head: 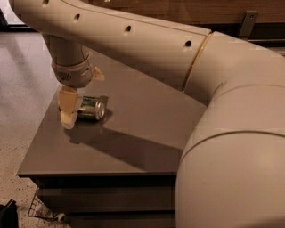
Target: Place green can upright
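Note:
The green can point(92, 108) lies on its side on the dark grey table point(133, 133), near the table's left edge, with its silver top facing right and toward me. My gripper point(68, 111) hangs straight down from the arm and is low over the can's left end, a little above the table surface. It hides the left end of the can. I cannot tell whether it touches the can.
My large beige arm point(222, 111) fills the right side and the top of the view and hides the table's right part. Speckled floor point(22, 80) lies to the left. A wire basket point(42, 209) sits under the table's front left corner. A wooden wall point(213, 11) stands behind.

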Robot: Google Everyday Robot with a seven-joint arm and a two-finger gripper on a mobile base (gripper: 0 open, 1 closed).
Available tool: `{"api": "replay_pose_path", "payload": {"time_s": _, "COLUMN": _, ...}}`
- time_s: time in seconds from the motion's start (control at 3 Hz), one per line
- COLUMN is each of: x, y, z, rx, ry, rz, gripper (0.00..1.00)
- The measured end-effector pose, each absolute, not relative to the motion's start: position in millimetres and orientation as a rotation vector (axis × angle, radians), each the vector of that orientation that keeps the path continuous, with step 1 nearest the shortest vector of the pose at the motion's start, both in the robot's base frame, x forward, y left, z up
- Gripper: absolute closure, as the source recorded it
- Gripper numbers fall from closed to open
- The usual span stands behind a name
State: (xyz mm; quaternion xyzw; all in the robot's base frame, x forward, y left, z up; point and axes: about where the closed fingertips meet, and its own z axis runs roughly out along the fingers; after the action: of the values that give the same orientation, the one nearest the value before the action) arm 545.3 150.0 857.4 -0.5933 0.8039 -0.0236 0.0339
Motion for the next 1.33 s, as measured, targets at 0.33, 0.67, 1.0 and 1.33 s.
{"api": "replay_pose_path", "payload": {"time_s": 0.33, "x": 546.9, "y": 157.4, "z": 844.9, "rx": -1.844, "ry": 2.461, "rz": -0.033, "gripper": 0.00}}
{"api": "replay_pose_path", "payload": {"time_s": 0.67, "x": 550.3, "y": 168.3, "z": 836.2, "rx": -1.871, "ry": 2.433, "rz": 0.013, "gripper": 0.00}}
{"api": "replay_pose_path", "payload": {"time_s": 1.0, "x": 549.7, "y": 175.8, "z": 829.2, "rx": -1.898, "ry": 2.414, "rz": 0.025, "gripper": 0.15}}
{"api": "replay_pose_path", "payload": {"time_s": 1.33, "x": 550.7, "y": 177.4, "z": 828.2, "rx": -1.894, "ry": 2.410, "rz": 0.028, "gripper": 0.39}}
